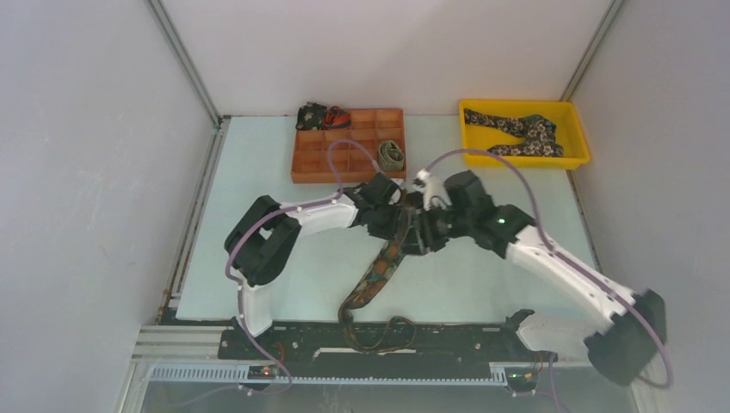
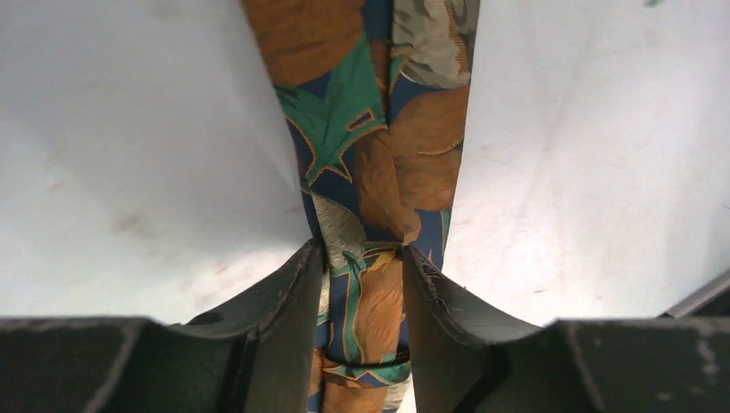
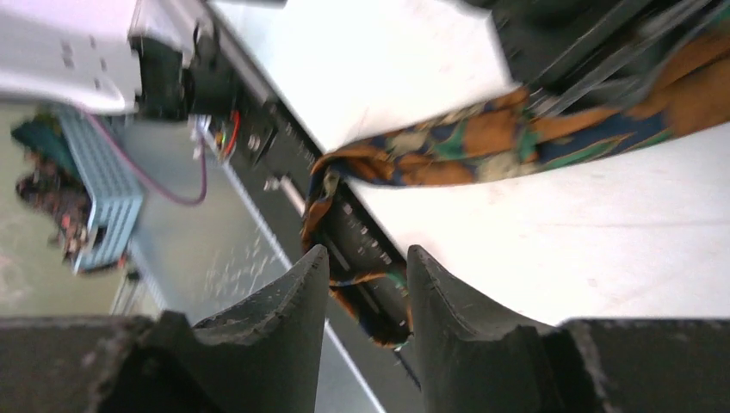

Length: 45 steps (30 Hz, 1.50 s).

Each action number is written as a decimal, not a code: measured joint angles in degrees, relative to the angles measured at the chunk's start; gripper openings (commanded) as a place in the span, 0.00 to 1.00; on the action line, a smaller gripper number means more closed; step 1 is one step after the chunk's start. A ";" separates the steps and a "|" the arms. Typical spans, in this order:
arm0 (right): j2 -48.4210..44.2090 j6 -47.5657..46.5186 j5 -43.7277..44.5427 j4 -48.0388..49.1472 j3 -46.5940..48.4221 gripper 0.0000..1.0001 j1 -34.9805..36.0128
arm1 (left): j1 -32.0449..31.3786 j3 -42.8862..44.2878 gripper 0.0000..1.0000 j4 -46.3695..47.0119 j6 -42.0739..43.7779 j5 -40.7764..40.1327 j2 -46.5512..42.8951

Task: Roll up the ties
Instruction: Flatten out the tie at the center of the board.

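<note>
A long tie (image 1: 370,280) patterned in rust, blue and green lies slanted on the pale table and drapes over the near edge onto the black rail. Both grippers meet at its upper end. My left gripper (image 2: 361,254) is shut on the tie (image 2: 379,155), its fingers (image 2: 293,301) pressing both edges, with a folded part of the fabric between them. My right gripper (image 3: 366,254) hovers open and holds nothing; behind it the tie (image 3: 482,142) runs across the table and hangs off the edge. From above, the left gripper (image 1: 394,222) and right gripper (image 1: 423,234) nearly touch.
An orange compartment tray (image 1: 344,163) at the back holds a rolled olive tie (image 1: 392,154) and dark coils (image 1: 317,115). A yellow bin (image 1: 578,138) at the back right holds a dark floral tie (image 1: 521,129). Purple cables arc over both arms. White walls close in three sides.
</note>
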 measured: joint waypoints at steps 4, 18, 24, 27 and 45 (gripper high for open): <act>-11.32 1.88 6.10 0.09 -4.37 0.52 -7.52 | -3.34 9.49 0.47 -2.38 2.54 2.51 5.29; -11.52 12.57 22.88 -1.77 -14.58 0.78 -18.36 | -5.42 18.38 0.73 -11.50 8.96 -0.85 -0.20; -2.08 16.61 23.12 3.80 -14.97 0.75 -15.47 | -5.05 9.53 0.74 -14.36 10.67 -8.00 -16.63; 2.93 18.36 25.11 4.94 -13.94 0.74 -13.94 | -4.85 4.44 0.76 -16.55 11.58 -11.98 -25.27; 29.64 24.28 39.52 0.07 5.75 0.60 -5.22 | -4.09 -13.20 0.82 -26.67 15.58 -28.06 -57.29</act>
